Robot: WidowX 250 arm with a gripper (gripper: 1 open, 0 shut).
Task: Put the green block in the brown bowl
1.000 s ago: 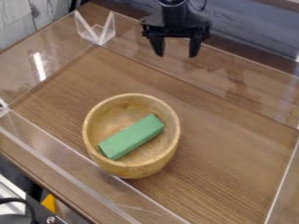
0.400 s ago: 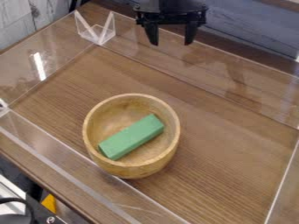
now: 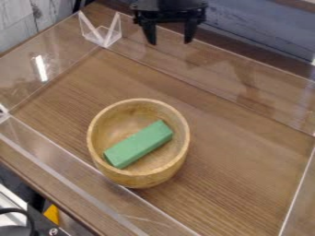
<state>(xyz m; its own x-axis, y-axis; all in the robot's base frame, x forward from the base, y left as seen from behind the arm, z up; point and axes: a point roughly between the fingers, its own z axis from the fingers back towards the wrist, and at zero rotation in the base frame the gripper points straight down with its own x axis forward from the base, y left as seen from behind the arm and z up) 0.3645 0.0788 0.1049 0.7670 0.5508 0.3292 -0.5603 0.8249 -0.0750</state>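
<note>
- Since a second ago: gripper (image 3: 169,37) shifted up and toward eleven o'clock in the camera view, from the back middle of the table to the very top edge; bowl and block unchanged.
- Fingers (image 3: 150,35) spread wide apart, pointing down, nothing between them, only bare wood grain and the back wall behind.
- Green block (image 3: 138,144) lying inside the brown bowl (image 3: 102,123), resting on the bowl's floor, long axis running from about eight o'clock to two o'clock, lower end near the bowl's front left wall.
- Bowl standing upright on the wooden table (image 3: 234,111), toward six o'clock of the frame, well apart from the gripper at twelve o'clock.
- Clear plastic walls (image 3: 74,195) fencing the table on all sides; a small clear folded stand (image 3: 101,29) at about eleven o'clock, just beside the gripper and not touching it.
- Step in hand, as a judgement: placing looks complete, with the block released and settled in the bowl; the present stage reads as backing away after the drop.
- Next move, as a judgement: little left beyond clearing off to a rest position, keeping away from the clear stand and the back wall; no further grasp appears needed unless the block must be reseated.
</note>
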